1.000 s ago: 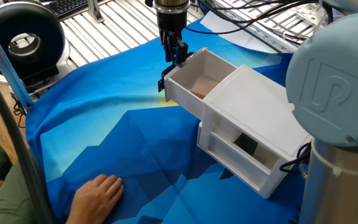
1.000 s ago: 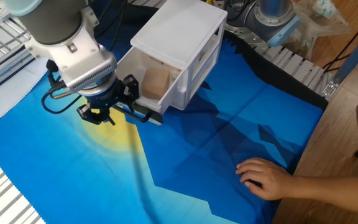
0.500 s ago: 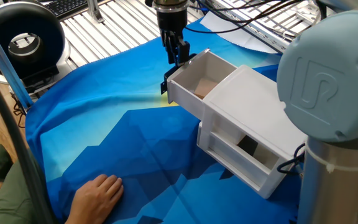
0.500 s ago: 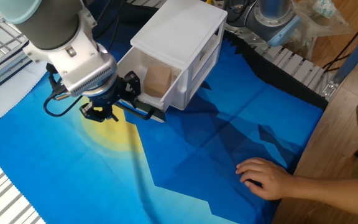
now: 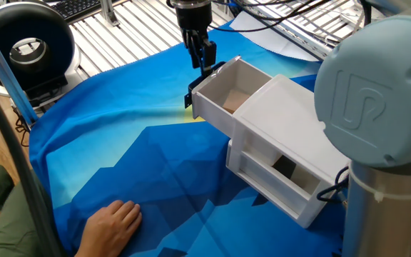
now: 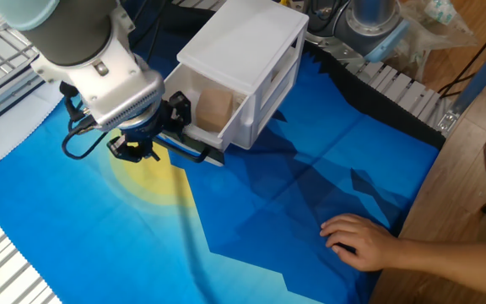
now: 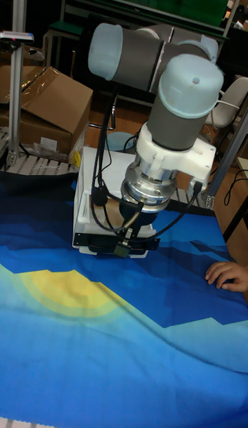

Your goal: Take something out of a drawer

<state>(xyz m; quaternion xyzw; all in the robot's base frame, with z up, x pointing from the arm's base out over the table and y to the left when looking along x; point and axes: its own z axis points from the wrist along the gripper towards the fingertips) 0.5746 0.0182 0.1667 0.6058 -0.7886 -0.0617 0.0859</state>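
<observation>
Drawer pulled open, cube inside.
Nearest: hand flat on blue cloth, unmoved. Beyond: gripper at black handle of drawer, raised slightly since earlier frame; partly open. Farther: tan cube, plain, upright, within drawer tray of white box.
</observation>
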